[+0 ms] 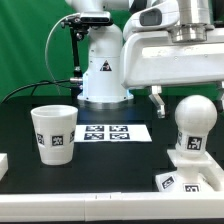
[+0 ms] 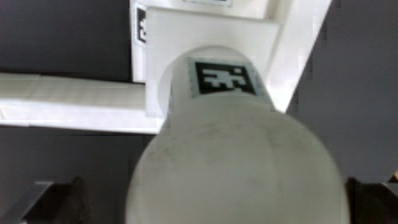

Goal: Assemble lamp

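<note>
Round-headed bulb (image 1: pixel 192 118) upright on wedge base (image 1: pixel 190 172) at the exterior view's right. Gripper (image 2: pixel 217 198) above, jaws spread wide either side of the bulb head, holding nothing. Shade (image 1: pixel 55 132) well apart at that view's left, marker board (image 1: pixel 112 132) between.

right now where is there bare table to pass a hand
Bare black table lies on the camera's side of the marker board, between shade and base. Crowded at the exterior view's right: bulb on base, hand over it.

The tagged bulb (image 2: pixel 228 150) fills the view before the base (image 2: pixel 71 100).
</note>
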`<state>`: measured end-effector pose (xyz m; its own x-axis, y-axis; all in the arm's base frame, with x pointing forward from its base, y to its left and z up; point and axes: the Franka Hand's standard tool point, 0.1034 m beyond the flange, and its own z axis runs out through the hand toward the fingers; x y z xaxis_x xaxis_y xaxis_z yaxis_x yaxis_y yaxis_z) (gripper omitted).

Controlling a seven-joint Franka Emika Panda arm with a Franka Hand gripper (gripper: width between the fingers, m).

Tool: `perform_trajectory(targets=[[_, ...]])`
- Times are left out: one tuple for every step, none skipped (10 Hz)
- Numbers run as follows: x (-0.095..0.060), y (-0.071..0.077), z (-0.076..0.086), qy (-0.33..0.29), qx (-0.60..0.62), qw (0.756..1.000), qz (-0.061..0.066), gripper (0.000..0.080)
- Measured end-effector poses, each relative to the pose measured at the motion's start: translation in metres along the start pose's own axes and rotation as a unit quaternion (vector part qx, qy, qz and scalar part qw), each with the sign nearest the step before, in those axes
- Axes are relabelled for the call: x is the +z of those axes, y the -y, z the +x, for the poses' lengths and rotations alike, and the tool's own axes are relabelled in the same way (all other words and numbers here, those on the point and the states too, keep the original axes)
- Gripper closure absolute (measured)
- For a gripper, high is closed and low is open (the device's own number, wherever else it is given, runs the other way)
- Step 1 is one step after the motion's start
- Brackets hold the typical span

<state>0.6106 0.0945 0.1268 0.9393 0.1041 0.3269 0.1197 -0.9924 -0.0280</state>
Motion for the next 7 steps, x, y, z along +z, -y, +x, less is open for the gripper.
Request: perform_trajectory(targets=[[-0.002,0.0,0.002,0.01,0.002,1.0,0.0,0.0101],[-0.003,0.001,0.005,0.021,0.003,1.0,0.001,0.0101],[-0.004,0.002,0.003,0.068,0.004,0.998,0.001,0.0101],[-0.004,0.003,0.007,0.109,0.004,0.994,0.002,0.0101],[0.0,0.004,0.009,0.132,0.003,0.991,0.003,0.0101],[0.006,0.005,0.004,0.153,0.001,0.988,0.003,0.0101],[0.009,0.003,-0.003,0.187,0.001,0.982,0.003,0.0101]])
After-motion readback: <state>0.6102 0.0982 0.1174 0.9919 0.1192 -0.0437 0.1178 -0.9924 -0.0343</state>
